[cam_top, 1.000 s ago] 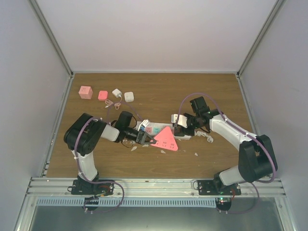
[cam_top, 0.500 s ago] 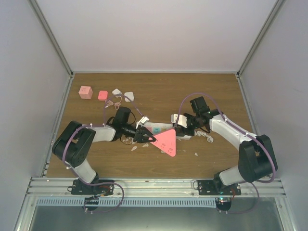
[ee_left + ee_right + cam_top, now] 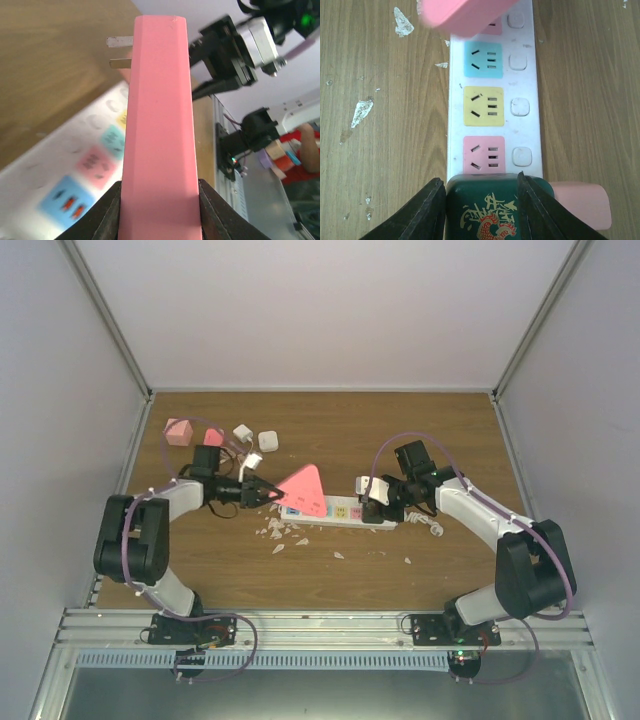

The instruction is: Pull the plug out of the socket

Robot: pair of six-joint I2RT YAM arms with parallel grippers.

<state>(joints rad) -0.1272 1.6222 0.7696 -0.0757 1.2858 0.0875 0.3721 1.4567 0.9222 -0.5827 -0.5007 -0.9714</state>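
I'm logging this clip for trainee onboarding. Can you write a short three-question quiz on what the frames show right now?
1. True or false: the pink plug in the left end effector has its prongs clear of the socket.
2. Which outlet face lies nearest the right end effector? A blue, B yellow, C pink.
3. Fill in: the block clamped in the right end effector is dark ___.
Key: 1 true; 2 C; 3 green.

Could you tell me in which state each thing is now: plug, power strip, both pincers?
pink plug: pulled out, prongs bare.
power strip: lying flat; pink, yellow, blue outlets empty.
left pincer: shut on the pink plug.
right pincer: shut on a green box.
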